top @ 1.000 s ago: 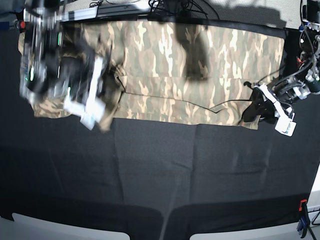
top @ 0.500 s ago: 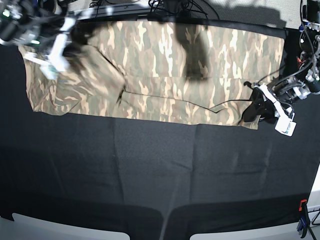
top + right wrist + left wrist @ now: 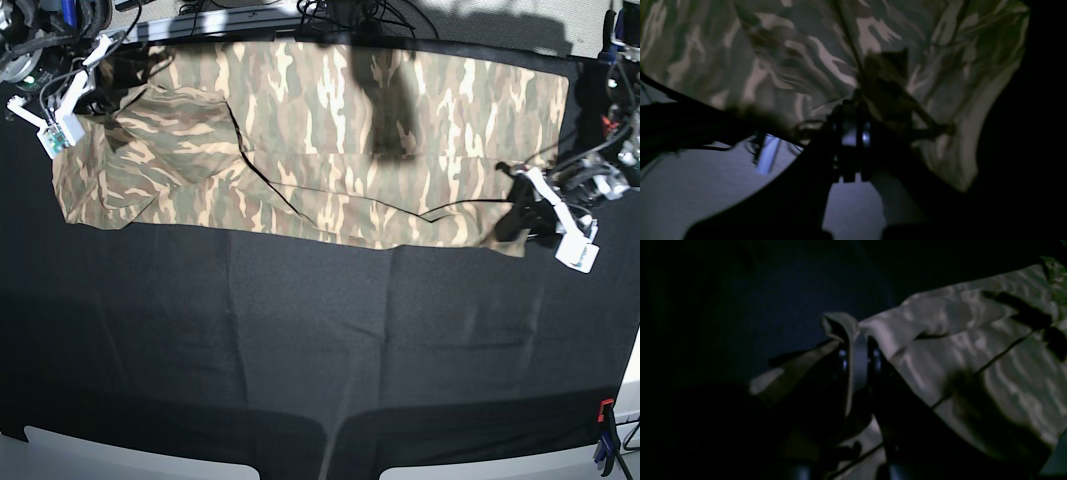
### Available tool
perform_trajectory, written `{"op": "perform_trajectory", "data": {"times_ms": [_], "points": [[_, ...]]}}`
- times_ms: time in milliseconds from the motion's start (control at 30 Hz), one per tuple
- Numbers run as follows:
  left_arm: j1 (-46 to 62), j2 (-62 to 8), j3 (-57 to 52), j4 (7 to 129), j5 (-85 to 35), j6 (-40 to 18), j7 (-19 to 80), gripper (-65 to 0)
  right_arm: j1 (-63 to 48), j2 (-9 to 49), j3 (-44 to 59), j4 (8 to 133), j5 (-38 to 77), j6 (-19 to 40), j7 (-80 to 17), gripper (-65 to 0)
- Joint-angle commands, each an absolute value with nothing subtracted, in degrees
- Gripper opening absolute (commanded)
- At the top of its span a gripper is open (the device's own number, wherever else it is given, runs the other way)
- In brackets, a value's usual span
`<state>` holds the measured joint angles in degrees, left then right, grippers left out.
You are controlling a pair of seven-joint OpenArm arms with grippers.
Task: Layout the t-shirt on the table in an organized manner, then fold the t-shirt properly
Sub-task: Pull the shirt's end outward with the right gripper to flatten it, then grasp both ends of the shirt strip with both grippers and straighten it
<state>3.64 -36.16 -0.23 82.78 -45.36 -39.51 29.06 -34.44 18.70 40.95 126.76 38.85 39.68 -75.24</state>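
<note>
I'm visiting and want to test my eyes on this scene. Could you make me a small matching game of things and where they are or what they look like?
Things:
1. t-shirt
2. table
3. left gripper
4. right gripper

Descriptions:
A. black cloth cover
B. camouflage, spread along the far side
C. shut on the shirt at base view's right
D. shut on the shirt at base view's left

Pairs: 1-B, 2-A, 3-C, 4-D

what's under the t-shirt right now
The black table lies under the t-shirt, showing all around it. The shirt is folded over itself, so lower layers and anything beneath them are covered. The left pincer and right pincer each pinch an end.
</note>
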Motion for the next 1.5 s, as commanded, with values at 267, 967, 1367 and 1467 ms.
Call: {"op": "perform_trajectory", "data": {"times_ms": [267, 967, 1367, 1467], "points": [[4.0, -39.4, -0.8, 83.8, -52.7, -40.0, 29.6, -65.0, -34.7, 19.4, 41.4, 127.6, 29.3, 37.9, -74.6, -65.0], [4.0, -39.4, -0.8, 83.8, -54.8, -40.0, 42.1, -65.0, -34.6, 19.4, 41.4, 124.5, 22.5, 32.9, -74.2, -65.0], [3.9, -39.4, -0.8, 83.8, -54.7, -40.0, 41.7, -65.0, -34.6, 19.4, 41.3, 116.6, 26.0, 32.5, -71.0, -65.0], [4.0, -39.4, -0.8, 83.8, -54.4, -40.0, 42.5, -55.3, -34.6, 19.4, 41.2, 116.6, 27.7, 32.5, -71.0, -65.0]]}}
